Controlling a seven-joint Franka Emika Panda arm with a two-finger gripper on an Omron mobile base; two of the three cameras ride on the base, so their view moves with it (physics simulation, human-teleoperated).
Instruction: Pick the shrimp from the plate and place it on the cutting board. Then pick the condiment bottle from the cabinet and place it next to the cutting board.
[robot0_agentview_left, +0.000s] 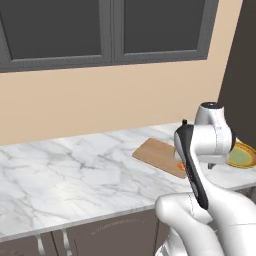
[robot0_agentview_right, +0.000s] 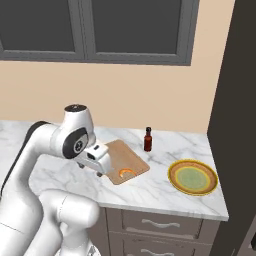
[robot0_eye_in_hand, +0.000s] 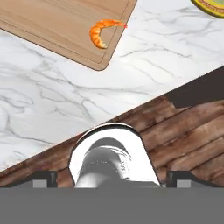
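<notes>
- Spanning the frame, the marble surface carries every task item.
- Cutting board lies flat, bearing the shrimp near its front corner, so that step looks done.
- Plate sits bare.
- Claw hangs wide, holding nothing.
- Condiment bottle stands upright just beside the board.

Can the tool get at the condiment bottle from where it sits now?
Probably yes. The condiment bottle stands upright on the counter just past the cutting board, nothing around it. The tool is open and empty, at the board's near edge.
</notes>
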